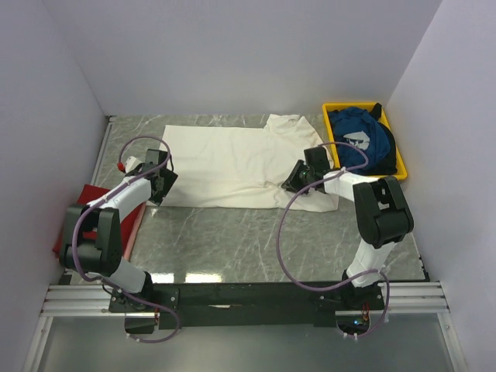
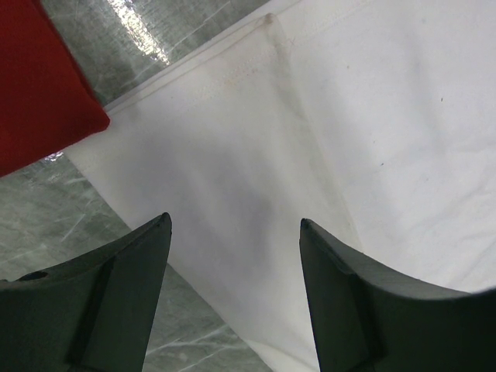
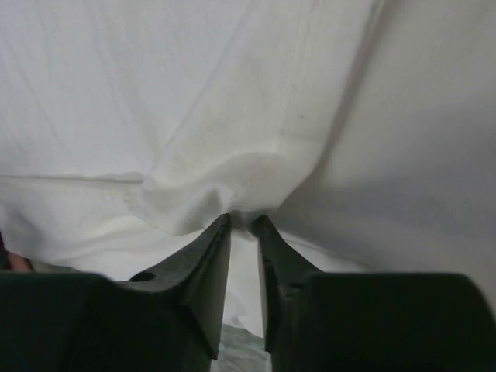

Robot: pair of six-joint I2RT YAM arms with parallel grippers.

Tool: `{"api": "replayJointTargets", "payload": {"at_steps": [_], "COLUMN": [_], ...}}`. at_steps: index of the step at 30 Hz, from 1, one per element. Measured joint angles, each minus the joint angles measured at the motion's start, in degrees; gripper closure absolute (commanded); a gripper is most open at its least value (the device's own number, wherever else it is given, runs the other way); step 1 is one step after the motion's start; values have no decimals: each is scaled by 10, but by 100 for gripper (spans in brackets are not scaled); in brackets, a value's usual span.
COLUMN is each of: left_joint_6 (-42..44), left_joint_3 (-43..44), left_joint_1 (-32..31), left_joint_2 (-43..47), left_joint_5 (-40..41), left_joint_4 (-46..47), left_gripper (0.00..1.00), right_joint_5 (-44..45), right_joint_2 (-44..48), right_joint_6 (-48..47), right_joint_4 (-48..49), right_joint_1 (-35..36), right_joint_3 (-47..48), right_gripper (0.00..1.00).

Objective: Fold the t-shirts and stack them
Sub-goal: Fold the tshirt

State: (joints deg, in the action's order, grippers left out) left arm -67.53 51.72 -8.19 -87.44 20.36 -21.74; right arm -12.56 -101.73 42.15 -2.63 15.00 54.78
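Though flat, cream t-shirt (image 1: 225, 159) between tips of right gripper (image 3: 242, 223)

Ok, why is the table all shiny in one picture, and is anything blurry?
Left wrist: a bright glare streak on the table, and the left gripper casts a soft shadow on the white shirt. Right wrist: the right gripper looks dark and a bit blurry, and the shirt's right side is shaded. Top: even light, sharp, with two bright glare patches on the near table.
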Motion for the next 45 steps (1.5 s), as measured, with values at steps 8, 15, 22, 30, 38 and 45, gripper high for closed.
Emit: {"api": "replayJointTargets", "payload": {"at_steps": [8,15,22,30,38,45], "left_joint_6": [5,7,8,9,7,7], "left_joint_3": [0,0,0,0,0,-4], "left_joint_1": [0,0,0,0,0,5], "left_joint_2": [2,3,4,4,25,80], "left_joint_5": [0,0,0,0,2,5], "left_joint_4": [-2,-3,-4,-4,-16,-26], "left_gripper": [28,28,28,28,24,18], "right_joint_5": [-5,-10,-25,-37,-34,-29], "right_joint_2": [-50,-117,-157,-195,-160,3], "right_joint_6": [-2,-14,-28,-50,-80,-86], "right_joint_4": [-13,-37,-60,-85,-128,-123], "right_joint_1": [2,11,34,50,41,-8], "right_joint_3": [105,203,249,308,308,220], "right_gripper": [80,80,80,67,48,48]}}
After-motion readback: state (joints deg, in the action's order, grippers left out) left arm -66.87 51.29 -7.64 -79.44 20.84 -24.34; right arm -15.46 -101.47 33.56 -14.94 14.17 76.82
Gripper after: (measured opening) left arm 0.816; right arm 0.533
